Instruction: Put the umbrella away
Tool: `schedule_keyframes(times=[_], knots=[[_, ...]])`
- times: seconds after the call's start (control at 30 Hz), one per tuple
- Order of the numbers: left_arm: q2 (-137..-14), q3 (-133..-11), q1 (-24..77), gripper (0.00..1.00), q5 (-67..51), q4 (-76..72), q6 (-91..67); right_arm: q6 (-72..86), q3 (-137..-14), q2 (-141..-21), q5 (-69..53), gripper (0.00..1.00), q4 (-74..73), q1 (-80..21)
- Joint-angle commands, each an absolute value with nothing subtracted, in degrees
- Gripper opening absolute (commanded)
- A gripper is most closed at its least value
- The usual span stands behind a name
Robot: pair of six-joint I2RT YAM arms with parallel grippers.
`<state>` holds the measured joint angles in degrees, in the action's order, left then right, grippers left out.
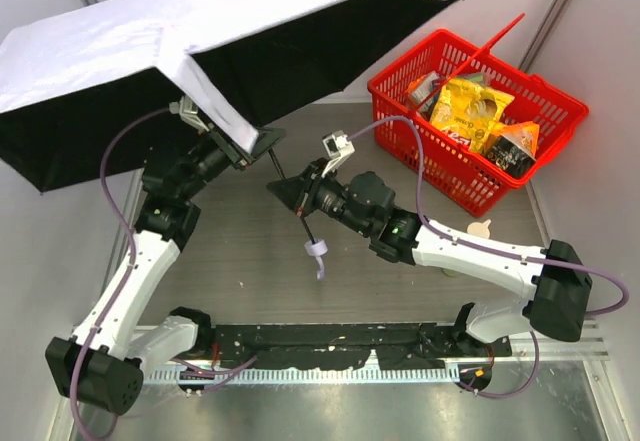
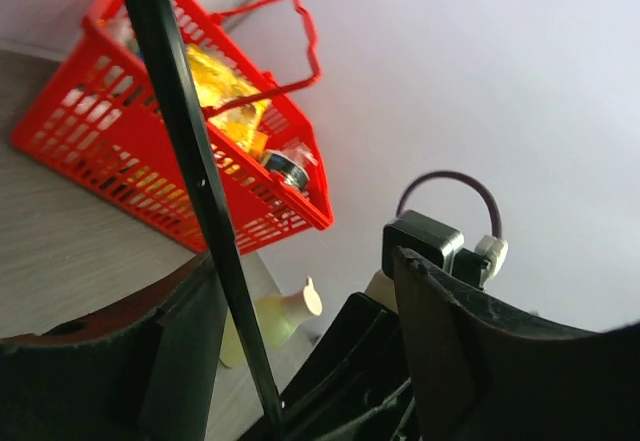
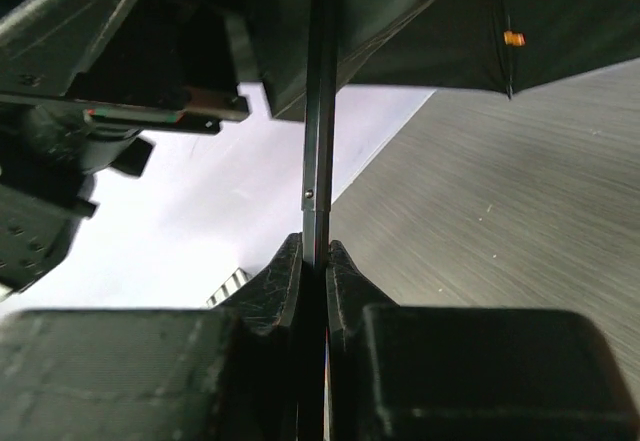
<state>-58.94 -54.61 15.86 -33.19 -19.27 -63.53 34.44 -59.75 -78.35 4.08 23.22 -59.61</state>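
The umbrella (image 1: pixel 200 31) stands open, its pale canopy with a black underside spread over the table's left and back. Its thin black shaft (image 1: pixel 308 229) slants down to a small pale handle with a strap (image 1: pixel 316 250). My right gripper (image 1: pixel 284 192) is shut on the shaft (image 3: pixel 320 111) partway along; in the right wrist view my right gripper (image 3: pixel 315 258) pinches it between both fingers. My left gripper (image 1: pixel 250 146) is higher up, just under the canopy. In the left wrist view my left gripper (image 2: pixel 305 296) is open, and the shaft (image 2: pixel 190 161) passes close to its left finger.
A red basket (image 1: pixel 545 146) holding yellow snack packets stands at the back right; it also shows as the red basket (image 2: pixel 110 161) in the left wrist view. A small pale bottle-like object (image 1: pixel 480 228) stands on the table in front of it. Walls close in at both sides.
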Motion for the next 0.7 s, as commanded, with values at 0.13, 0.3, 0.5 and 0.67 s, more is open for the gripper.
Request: schedule_keyframes(times=[0.13,0.3,0.5,0.67], knots=[[-50.7,-58.4,16.0,0.92,-9.6,-0.3,-64.3,30.9,-60.9,-74.4,9.0,0.01,29.7,-59.7],[-50.7,-59.8,15.5,1.00,5.3,5.0,-67.4,30.9,-59.3,-73.2,7.9,0.00,31.7,-59.9],[-53.9,-54.2,8.0,0.94,0.5,-10.6,-76.3,31.0,-57.5,-71.7,6.6,0.01,30.7,-60.0],[-67.7,-60.9,2.0,0.99,-17.1,-30.1,-81.2,31.4,-57.8,-71.7,3.6,0.01,30.3,-60.0]])
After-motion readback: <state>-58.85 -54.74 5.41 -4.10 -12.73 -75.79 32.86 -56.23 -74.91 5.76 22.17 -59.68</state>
